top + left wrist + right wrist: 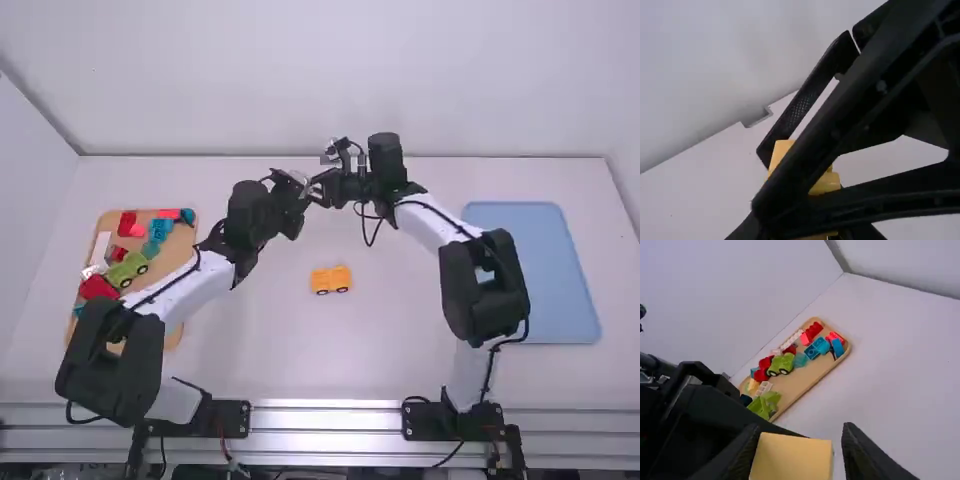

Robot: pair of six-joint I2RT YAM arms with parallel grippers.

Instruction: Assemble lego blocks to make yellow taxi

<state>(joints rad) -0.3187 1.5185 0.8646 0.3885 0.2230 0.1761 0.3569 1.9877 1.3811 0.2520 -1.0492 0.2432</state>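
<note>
You have 2 pincers meeting above the counter (385, 320). Your left pincer (298, 197) is closed on the yellow blocks (825, 183), its tips partly hidden. Your right pincer (322, 189) stands slightly wide, its 2 fingers flanking the same blocks, with a slim gap on 1 side. Your yellow wheeled piece (331, 280) rests on the counter, between the wooden tray (181, 243) and blue tray (545, 285).
</note>
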